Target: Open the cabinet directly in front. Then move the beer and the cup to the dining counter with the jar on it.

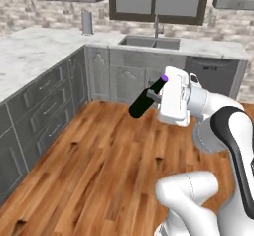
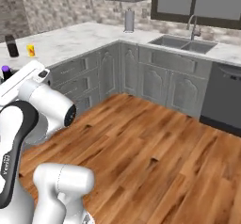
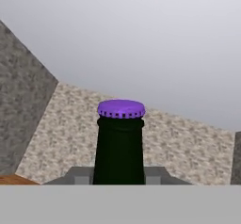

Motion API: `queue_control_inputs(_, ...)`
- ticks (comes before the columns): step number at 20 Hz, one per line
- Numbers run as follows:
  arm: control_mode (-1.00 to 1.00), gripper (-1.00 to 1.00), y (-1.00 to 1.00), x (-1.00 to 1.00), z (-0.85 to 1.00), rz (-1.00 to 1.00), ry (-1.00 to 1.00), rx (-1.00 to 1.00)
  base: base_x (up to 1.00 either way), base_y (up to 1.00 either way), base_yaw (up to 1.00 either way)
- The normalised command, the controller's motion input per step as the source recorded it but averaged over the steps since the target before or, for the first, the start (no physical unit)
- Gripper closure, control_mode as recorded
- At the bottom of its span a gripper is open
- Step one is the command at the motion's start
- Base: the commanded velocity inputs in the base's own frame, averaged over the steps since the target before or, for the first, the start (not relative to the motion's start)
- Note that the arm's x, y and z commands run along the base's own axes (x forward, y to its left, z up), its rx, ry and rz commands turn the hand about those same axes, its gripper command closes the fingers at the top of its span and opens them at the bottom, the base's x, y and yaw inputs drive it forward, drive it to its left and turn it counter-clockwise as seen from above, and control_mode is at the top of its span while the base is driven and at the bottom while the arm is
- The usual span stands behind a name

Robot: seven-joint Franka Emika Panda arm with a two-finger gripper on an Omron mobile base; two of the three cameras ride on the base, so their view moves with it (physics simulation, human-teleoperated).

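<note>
Nearest the hand camera stands the beer (image 3: pixel 120 145), its black neck rising between the two dark fingers (image 3: pixel 77 175) and topped by a purple cap (image 3: pixel 121 108). Clenched on the bottle, the jaws hold it just below the neck. From the left base camera the gripper (image 1: pixel 153 96) carries the beer (image 1: pixel 145 100) tilted over the wood floor (image 1: pixel 99 160), cap up toward the white hand and dark body slanting down to the left, well above the boards and touching nothing else. From the right base camera only the purple cap (image 2: pixel 5 69) peeks out at the left edge, beside the white arm. Farther back on the long marble worktop (image 2: pixel 70 39), the jar (image 2: pixel 12 45) stands upright with the yellow cup (image 2: pixel 31 50) just beside it, the two apart. A pale grey metal cylinder (image 2: pixel 129 20) stands in the corner of the worktop, and a sink (image 2: pixel 182 43) with its faucet sits under the window.
</note>
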Motion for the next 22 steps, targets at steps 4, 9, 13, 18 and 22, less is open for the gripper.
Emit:
queue_control_inputs(4,1.0,1.0,0.0,0.0,0.0,0.0,0.0,0.0,1.0,0.0,0.42)
queue_control_inputs(9,1.0,1.0,0.0,0.0,0.0,0.0,0.0,0.0,1.0,0.0,0.44)
queue_control_inputs(13,1.0,1.0,0.0,0.0,0.0,0.0,0.0,0.0,1.0,0.0,0.44)
queue_control_inputs(18,1.0,1.0,0.0,0.0,0.0,0.0,0.0,0.0,1.0,0.0,0.45)
queue_control_inputs(22,1.0,1.0,0.0,0.0,0.0,0.0,0.0,0.0,1.0,-0.07,0.49)
